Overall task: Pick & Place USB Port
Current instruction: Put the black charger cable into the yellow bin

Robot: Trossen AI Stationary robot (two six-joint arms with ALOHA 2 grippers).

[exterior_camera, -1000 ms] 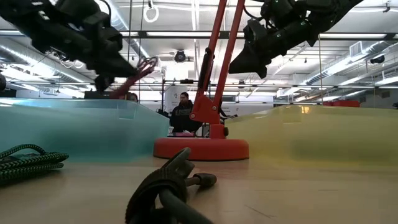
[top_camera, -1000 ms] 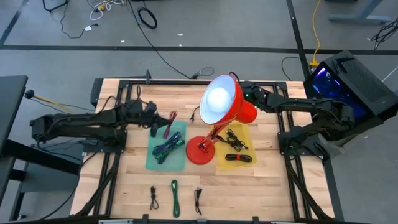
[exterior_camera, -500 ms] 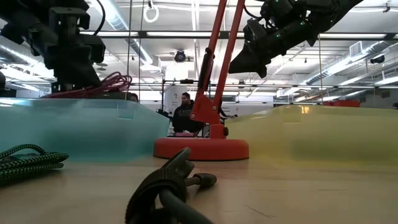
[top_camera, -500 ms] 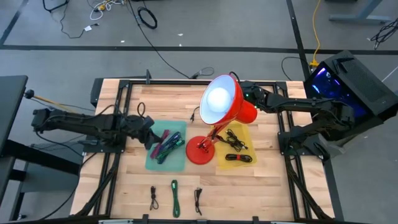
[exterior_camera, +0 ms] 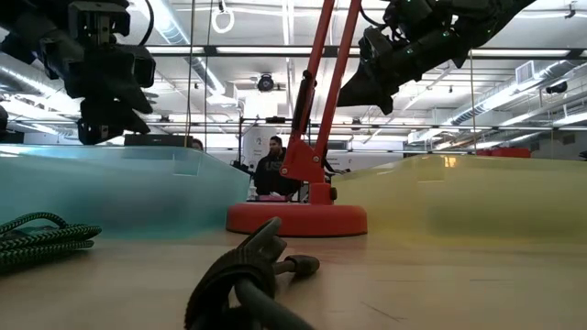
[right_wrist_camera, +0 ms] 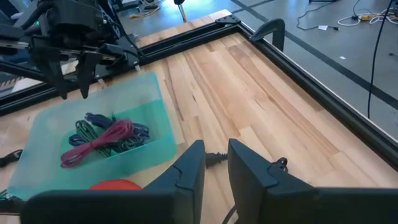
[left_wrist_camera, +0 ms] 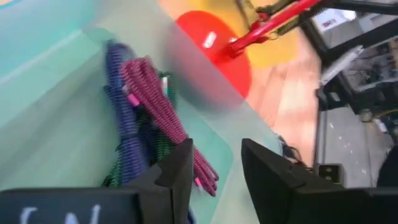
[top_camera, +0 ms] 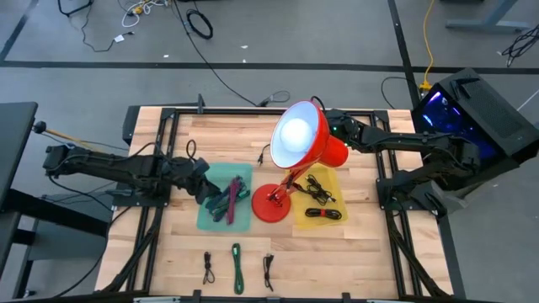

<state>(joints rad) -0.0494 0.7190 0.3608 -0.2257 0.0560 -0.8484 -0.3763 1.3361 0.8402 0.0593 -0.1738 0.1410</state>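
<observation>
A magenta coiled cable (top_camera: 232,200) (left_wrist_camera: 155,106) (right_wrist_camera: 96,144) lies in the teal tray (top_camera: 206,220) (right_wrist_camera: 143,93), resting on blue and green cables. My left gripper (top_camera: 208,192) (left_wrist_camera: 217,149) (right_wrist_camera: 73,93) (exterior_camera: 101,137) hangs open just above the tray's left part, clear of the cables, fingers slanting down. My right gripper (top_camera: 333,128) (right_wrist_camera: 216,155) (exterior_camera: 353,96) waits high over the table's far right, beside the lamp shade. Its fingers stand a narrow gap apart with nothing between them.
A red desk lamp stands mid-table on its base (top_camera: 271,204), its shade (top_camera: 299,139) raised over the far middle. A yellow tray (top_camera: 328,220) to its right holds black cables. Two black cables (top_camera: 208,268) (top_camera: 269,269) and a green one (top_camera: 237,268) lie near the front edge.
My left gripper has carried the magenta cable toward the near edge and down over the teal tray, then opened and let it go. The cable has fallen into the tray onto the other cables.
</observation>
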